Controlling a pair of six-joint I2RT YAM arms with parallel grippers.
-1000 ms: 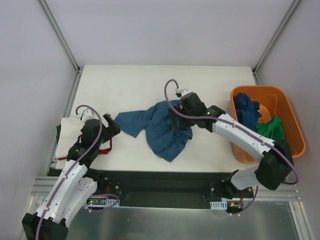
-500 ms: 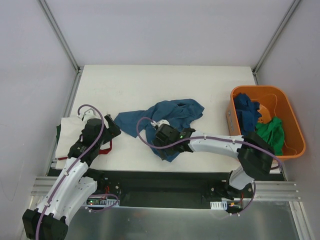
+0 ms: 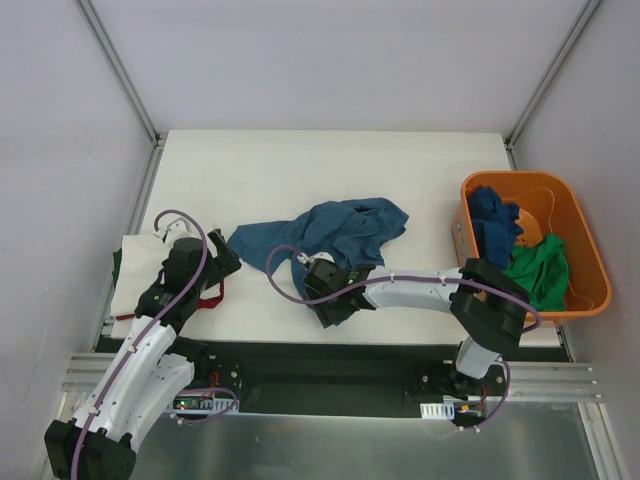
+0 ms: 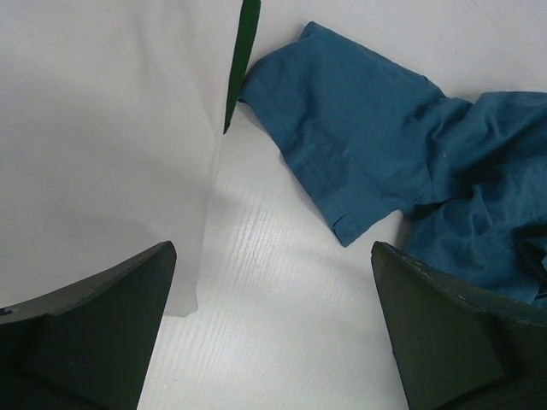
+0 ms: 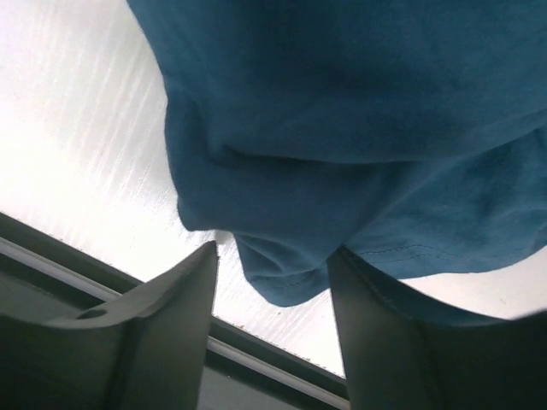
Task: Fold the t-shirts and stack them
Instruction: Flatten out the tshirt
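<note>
A blue t-shirt [image 3: 345,232] lies crumpled in the middle of the table. My right gripper [image 3: 328,308] is low over its near corner, by the table's front edge. In the right wrist view its fingers [image 5: 171,299] stand apart, and the shirt's hem corner [image 5: 282,273] hangs between them, unpinched. My left gripper [image 3: 226,262] is open and empty beside a folded white t-shirt [image 3: 140,270], and it faces the blue shirt's sleeve [image 4: 359,145]. A green edge [image 4: 248,51] shows under the white shirt [image 4: 102,128]. Red fabric [image 3: 208,298] pokes out under the left arm.
An orange basket [image 3: 580,235] stands at the right edge. It holds a dark blue shirt [image 3: 495,222] and a green shirt [image 3: 543,268]. The table's front edge and a metal rail [image 5: 282,363] lie just past the right gripper.
My right arm has swung from the shirt's far middle down to its near corner. The shirt's upper part now lies spread toward the back right. The left arm has not moved.
</note>
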